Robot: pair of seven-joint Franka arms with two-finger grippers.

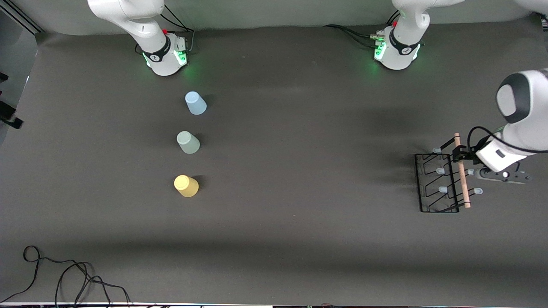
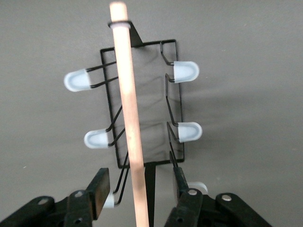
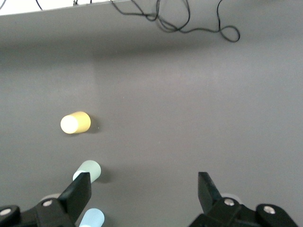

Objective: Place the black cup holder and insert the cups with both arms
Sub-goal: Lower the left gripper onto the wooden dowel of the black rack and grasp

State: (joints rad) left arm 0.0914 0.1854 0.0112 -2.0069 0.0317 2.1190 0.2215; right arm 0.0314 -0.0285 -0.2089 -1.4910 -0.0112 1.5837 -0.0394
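Observation:
The black cup holder (image 1: 433, 185) stands on the table at the left arm's end, its wooden rod (image 1: 462, 175) on top. My left gripper (image 1: 460, 155) is open and straddles the rod near one end. In the left wrist view the rod (image 2: 129, 94) runs between the fingers (image 2: 99, 188) without touching either, with the rack (image 2: 171, 101) below. The light blue cup (image 1: 195, 103), grey-green cup (image 1: 188, 142) and yellow cup (image 1: 186, 186) stand in a row near the right arm's base. My right gripper (image 3: 144, 187) is open and empty, high over the table beside the cups (image 3: 75, 123).
Loose black cables (image 1: 64, 273) lie at the table's edge nearest the front camera, toward the right arm's end; they also show in the right wrist view (image 3: 189, 23). The dark mat (image 1: 299, 171) stretches between the cups and the rack.

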